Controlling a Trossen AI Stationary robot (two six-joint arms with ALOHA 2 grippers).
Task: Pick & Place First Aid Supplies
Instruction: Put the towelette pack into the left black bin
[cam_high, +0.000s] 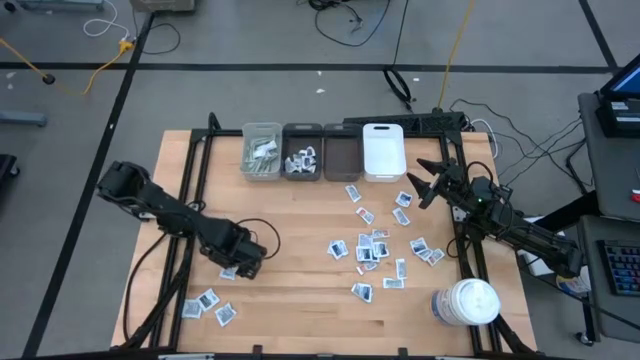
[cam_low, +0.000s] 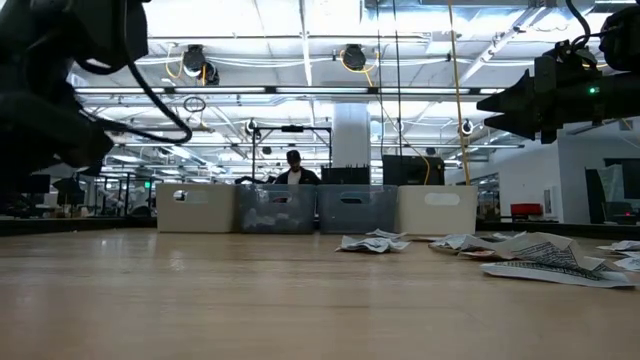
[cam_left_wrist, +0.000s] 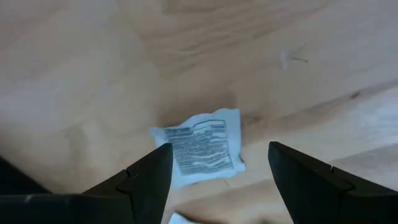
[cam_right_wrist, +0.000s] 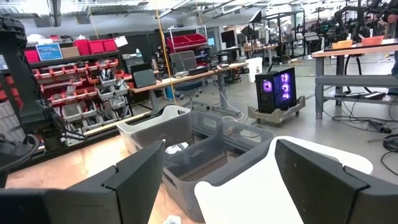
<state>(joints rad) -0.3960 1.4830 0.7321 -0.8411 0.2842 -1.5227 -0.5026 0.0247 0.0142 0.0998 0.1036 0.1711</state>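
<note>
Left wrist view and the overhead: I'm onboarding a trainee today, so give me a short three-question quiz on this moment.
1. True or false: the left gripper is shut on a sachet.
2. Which gripper is by the bins? A left, B right.
3. Fill in: the white jar stands at the table's near ____ corner.

Key: 1 false, its open fingers straddle a sachet lying on the table; 2 B, the right gripper; 3 right.

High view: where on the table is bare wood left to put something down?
Free: the wood between the left gripper and the scattered sachets, in front of the row of bins. Crowded: around those sachets, beside the white jar, and the few sachets near the left front edge.
</note>
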